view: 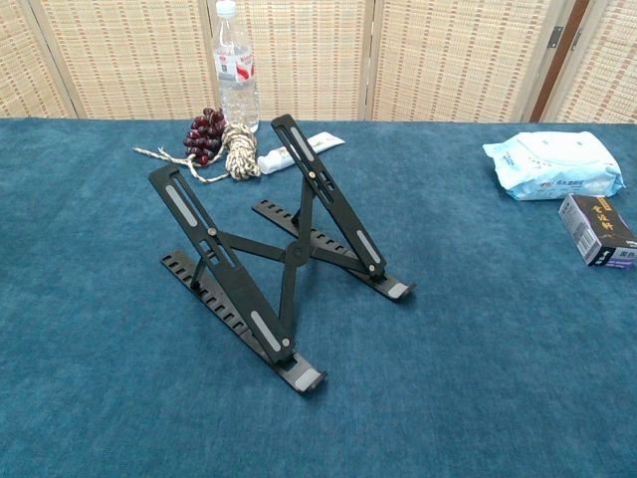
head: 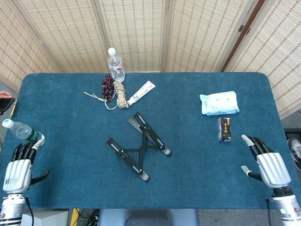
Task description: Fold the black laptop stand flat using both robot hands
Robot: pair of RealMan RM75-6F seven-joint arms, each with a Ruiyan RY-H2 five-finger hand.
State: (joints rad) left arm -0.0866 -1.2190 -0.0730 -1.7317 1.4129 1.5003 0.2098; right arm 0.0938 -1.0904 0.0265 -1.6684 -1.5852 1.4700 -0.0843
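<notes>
The black laptop stand [head: 138, 145] stands unfolded in the middle of the blue table [head: 188, 179]. In the chest view the black laptop stand [view: 274, 254] has its two upper arms raised and crossed by a brace. My left hand [head: 19, 162] hovers at the table's front left corner, fingers apart, holding nothing. At the front right corner my right hand [head: 267, 162] is also empty with fingers apart. Both hands are far from the stand, and neither shows in the chest view.
A water bottle [head: 115, 65], grapes [head: 107, 86], a coil of rope [head: 121, 95] and a white tube [head: 140, 92] sit at the back. A wipes pack [head: 219, 103] and a small dark box [head: 225, 129] lie right. Another bottle [head: 22, 131] lies by my left hand.
</notes>
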